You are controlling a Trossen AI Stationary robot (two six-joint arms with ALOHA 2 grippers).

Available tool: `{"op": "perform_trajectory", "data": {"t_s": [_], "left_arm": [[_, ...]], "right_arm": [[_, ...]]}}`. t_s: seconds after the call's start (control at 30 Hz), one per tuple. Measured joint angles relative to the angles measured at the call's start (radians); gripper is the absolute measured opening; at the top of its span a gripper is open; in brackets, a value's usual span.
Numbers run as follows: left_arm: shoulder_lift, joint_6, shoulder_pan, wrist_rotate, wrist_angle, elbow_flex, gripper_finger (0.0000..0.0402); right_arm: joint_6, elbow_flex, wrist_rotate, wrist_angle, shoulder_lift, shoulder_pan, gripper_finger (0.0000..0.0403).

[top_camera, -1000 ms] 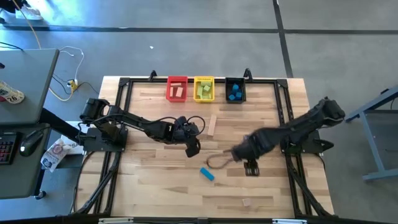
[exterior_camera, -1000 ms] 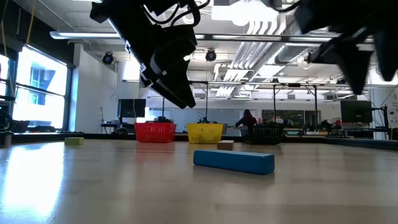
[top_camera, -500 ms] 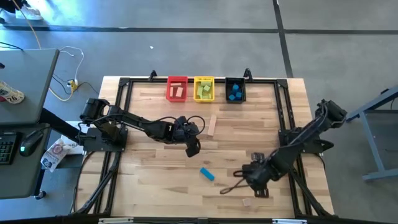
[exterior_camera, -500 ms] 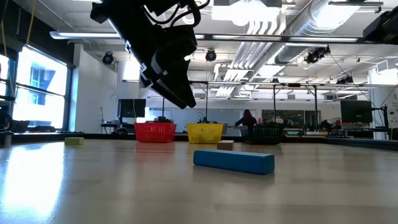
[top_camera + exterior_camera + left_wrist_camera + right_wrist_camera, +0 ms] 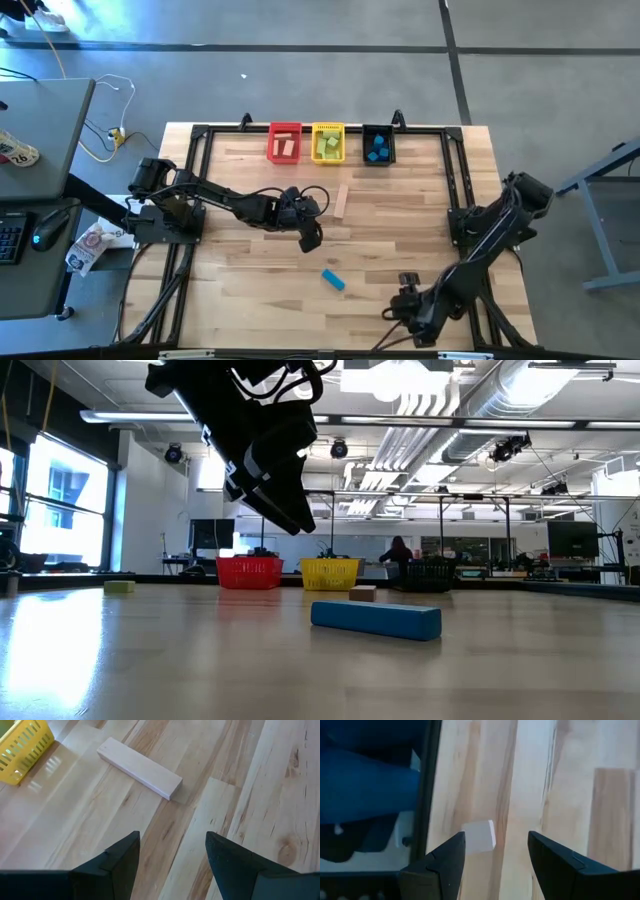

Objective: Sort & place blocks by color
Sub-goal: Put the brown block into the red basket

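Three bins in a row along the far edge of the tabletop (image 5: 250,190). Red bin (image 5: 285,142) holding two pale wood blocks (image 5: 284,147); yellow bin (image 5: 328,142) holding light green blocks (image 5: 328,146); black bin (image 5: 377,145) holding blue blocks (image 5: 377,151).

Out on the bare wood: a pale wood bar (image 5: 341,201) lying just in front of the yellow bin, a blue bar (image 5: 333,280) lying flat near the middle toward the near edge, and a small pale wood cube (image 5: 478,836) close to the near frame rail.

Left gripper (image 5: 311,236) hanging above the middle of the tabletop, fingers spread apart and empty, pale wood bar lying ahead of it in the left wrist view. Right gripper (image 5: 405,305) low at the near right edge, fingers parted with nothing between them, small cube just ahead of the fingertips, apart from both.

In the low view, another green block (image 5: 119,587) far off to the left.
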Motion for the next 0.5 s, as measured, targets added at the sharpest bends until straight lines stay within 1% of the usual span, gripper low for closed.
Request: {"op": "perform_trajectory", "data": {"t_s": [0.23, 0.5], "left_arm": [[0.000, -0.022, 0.000, 0.001, 0.000, 0.000, 0.0211], [0.000, -0.023, 0.000, 0.001, 0.000, 0.000, 0.0211]], "right_arm": [[0.014, 0.000, 0.002, 0.035, 0.082, 0.020, 0.0201], [0.033, 0.000, 0.005, 0.103, 0.120, 0.048, 0.0201]]}}
